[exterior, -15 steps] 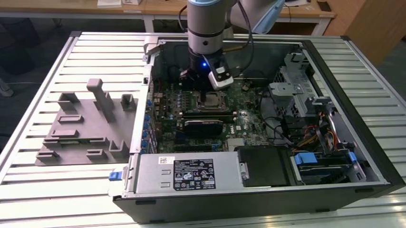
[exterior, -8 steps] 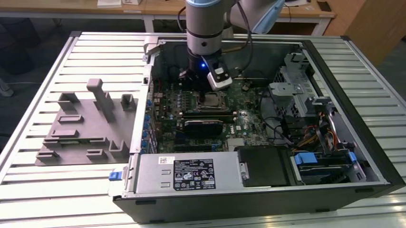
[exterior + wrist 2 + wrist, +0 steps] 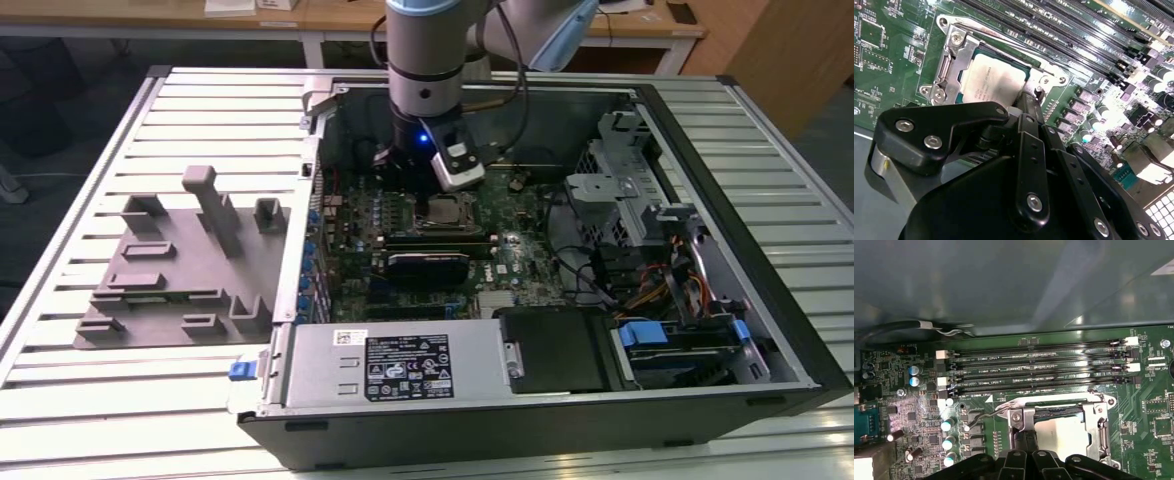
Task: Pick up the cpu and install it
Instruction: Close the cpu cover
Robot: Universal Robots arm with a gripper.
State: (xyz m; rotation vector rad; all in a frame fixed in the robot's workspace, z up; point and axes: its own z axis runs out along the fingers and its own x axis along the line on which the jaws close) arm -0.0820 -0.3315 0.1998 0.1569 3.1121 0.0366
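So the cpu is sitting flat in its socket on the motherboard, roughly mid-board and closer to the far wall of the open computer case than to the power supply along the near wall. The gripper hangs straight down into the case, right over the socket.

The exterior view gives you the layout: the case lies on its side on the slatted table, and a grey fixture sits on the table near the edge at the exterior view's left, well apart from the arm. You can't really judge the fingers from there, though.

Both wrist views fill that in. In the first wrist view the gripper looks pressed together with nothing pinched, its tip at the rim of the metal socket frame, just beside the silver top of the cpu. That view also shows the memory slots running between the socket and the case wall.

The second wrist view looks past the black gripper linkage from another side. Most of the cpu is bare inside the socket frame, with the fingertip at one corner of it. I can't tell whether it touches.
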